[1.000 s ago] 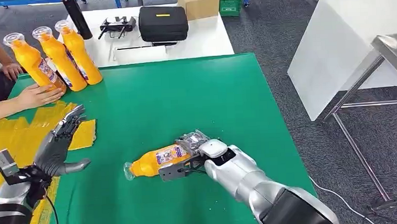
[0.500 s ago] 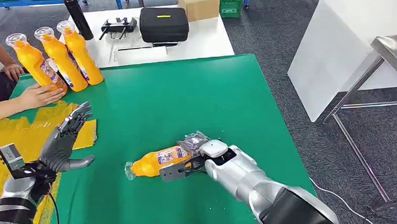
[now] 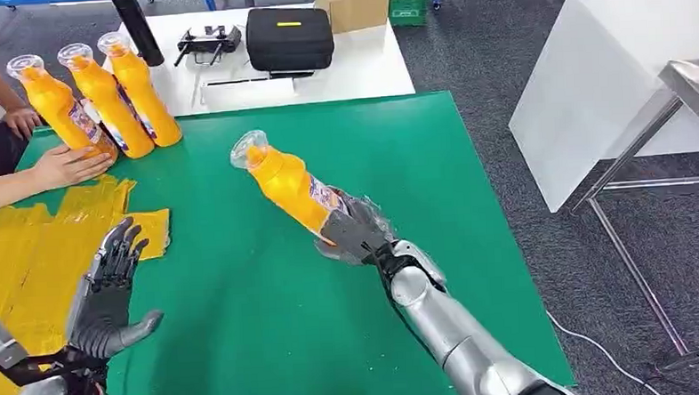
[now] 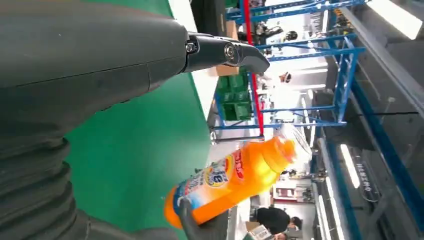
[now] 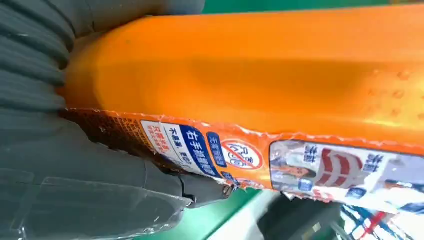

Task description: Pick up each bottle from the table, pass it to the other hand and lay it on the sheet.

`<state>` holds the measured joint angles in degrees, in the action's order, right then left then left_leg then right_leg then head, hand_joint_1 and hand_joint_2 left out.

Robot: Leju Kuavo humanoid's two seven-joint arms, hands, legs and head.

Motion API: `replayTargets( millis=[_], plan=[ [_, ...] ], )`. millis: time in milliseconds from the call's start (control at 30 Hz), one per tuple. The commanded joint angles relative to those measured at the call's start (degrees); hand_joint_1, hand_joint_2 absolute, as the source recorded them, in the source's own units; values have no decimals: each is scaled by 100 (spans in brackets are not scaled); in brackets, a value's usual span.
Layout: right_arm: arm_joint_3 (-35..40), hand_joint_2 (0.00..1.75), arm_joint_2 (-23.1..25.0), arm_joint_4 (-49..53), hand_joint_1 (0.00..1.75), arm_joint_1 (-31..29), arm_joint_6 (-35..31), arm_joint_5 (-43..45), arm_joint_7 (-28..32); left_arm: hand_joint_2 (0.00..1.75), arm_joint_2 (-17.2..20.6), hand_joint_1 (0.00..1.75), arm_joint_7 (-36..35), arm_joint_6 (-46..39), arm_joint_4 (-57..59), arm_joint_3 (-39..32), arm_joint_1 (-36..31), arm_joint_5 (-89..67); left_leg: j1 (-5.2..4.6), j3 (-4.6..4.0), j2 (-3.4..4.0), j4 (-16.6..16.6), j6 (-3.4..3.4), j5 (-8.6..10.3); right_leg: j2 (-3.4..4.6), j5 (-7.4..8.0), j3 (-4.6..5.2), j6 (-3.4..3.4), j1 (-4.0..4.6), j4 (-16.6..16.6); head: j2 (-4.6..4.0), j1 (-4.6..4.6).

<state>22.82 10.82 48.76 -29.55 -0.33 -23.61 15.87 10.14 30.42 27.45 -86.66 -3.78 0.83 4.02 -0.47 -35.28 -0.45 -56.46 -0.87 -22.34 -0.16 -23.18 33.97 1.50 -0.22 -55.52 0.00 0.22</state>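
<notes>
Right robot hand (image 3: 355,234) grips tilted bottle (image 3: 285,182) above table (image 3: 243,282).

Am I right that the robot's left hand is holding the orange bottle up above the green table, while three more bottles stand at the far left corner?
Not quite: the head view shows the right hand gripping the orange bottle above the green table. The left hand holds nothing, its fingers spread. Three more bottles do stand at the far left corner.
</notes>
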Motion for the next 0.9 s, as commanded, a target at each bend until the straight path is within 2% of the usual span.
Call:
replayTargets(
  millis=[33,133,333,500,767,900],
  plan=[
    [-147,175,-296,1737,175,541,199,616,208,175,-652,0,-207,-51,-738,-409,480,330,2,10,2,-4,7,-10,0,-9,-13,0,2,0,0,2],
    [144,175,-335,2084,175,712,249,643,119,175,-771,0,-366,-71,-799,-288,509,525,3,10,-2,-10,6,-17,-4,-17,-15,2,2,-5,0,2],
    [612,175,-181,1795,175,515,216,649,102,175,-718,0,-721,233,-536,104,438,1434,0,-4,3,-1,6,-5,1,-5,1,0,0,0,0,4],
    [1567,175,124,1663,175,473,332,200,90,175,-643,0,-922,295,-369,357,350,1814,1,-3,9,1,7,-6,8,-3,3,-3,1,0,0,4],
    [2024,175,155,1764,175,467,265,49,20,175,-577,0,-943,207,-354,428,335,1771,9,13,1,-4,10,-15,-8,-17,-15,-2,9,-1,0,2],
    [2798,175,375,1551,175,372,378,-96,-106,175,-493,0,-941,137,-186,635,255,1607,5,6,13,-3,10,-14,11,-12,-5,-3,4,-5,0,4]
  ],
)
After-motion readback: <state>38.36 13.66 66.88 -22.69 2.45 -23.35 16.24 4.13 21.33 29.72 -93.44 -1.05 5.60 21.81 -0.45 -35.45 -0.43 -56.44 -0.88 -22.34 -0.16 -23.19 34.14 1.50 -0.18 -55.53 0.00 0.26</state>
